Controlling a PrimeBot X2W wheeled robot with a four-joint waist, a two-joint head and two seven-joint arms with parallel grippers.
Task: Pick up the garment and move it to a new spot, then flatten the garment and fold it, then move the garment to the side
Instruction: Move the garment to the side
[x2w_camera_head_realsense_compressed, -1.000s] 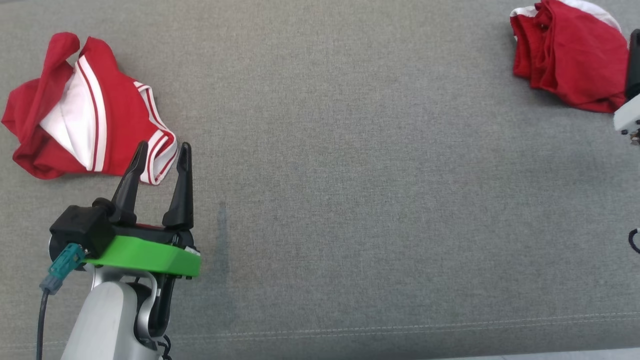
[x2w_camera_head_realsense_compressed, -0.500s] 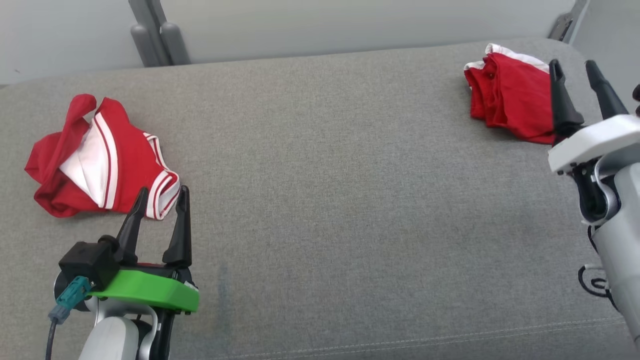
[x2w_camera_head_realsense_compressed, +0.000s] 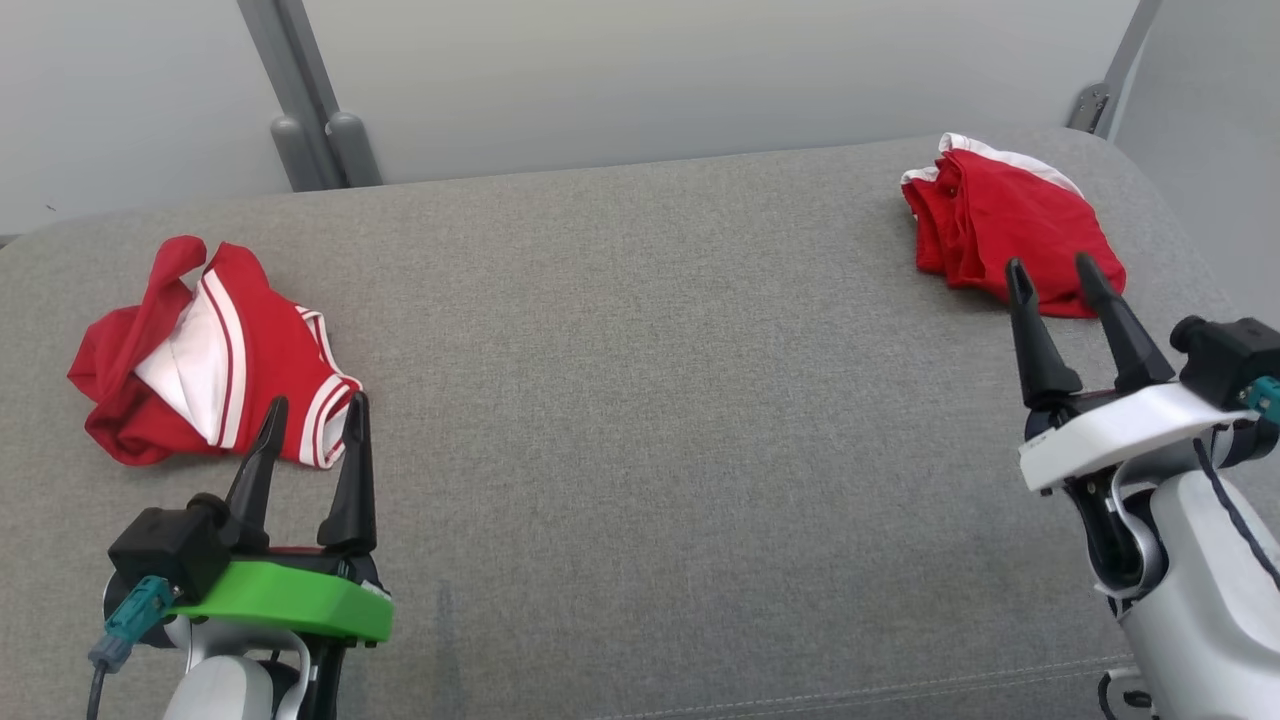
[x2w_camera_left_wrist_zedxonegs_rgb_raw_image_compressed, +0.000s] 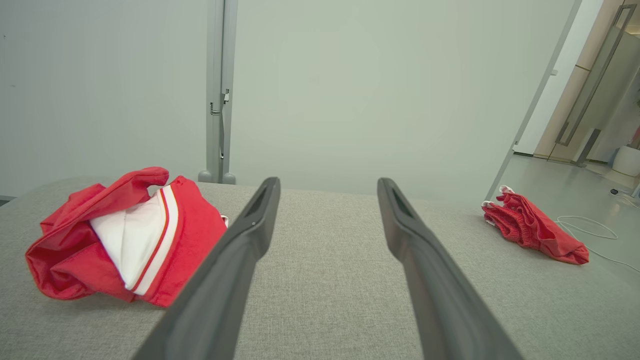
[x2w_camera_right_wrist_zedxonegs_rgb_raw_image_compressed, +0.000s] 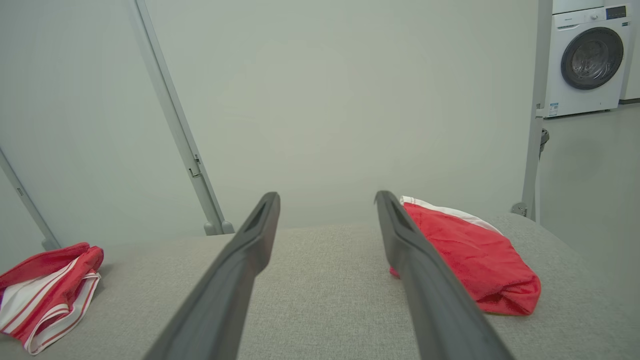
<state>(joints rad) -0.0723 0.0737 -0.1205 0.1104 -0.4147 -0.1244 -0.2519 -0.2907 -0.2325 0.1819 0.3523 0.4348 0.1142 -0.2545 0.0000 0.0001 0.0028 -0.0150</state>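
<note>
A crumpled red and white garment (x2w_camera_head_realsense_compressed: 200, 355) is seen near the bench's (x2w_camera_head_realsense_compressed: 640, 420) left edge, just beside the left gripper (x2w_camera_head_realsense_compressed: 317, 398), whose fingers are held apart and empty. A second red garment (x2w_camera_head_realsense_compressed: 1000, 225) is laid by the far right corner, with the right gripper (x2w_camera_head_realsense_compressed: 1049, 260) held spread before it.

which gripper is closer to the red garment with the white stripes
Left. The left gripper sits at the near edge of the crumpled red white-striped garment; the right gripper is far across the grey cushion.
</note>
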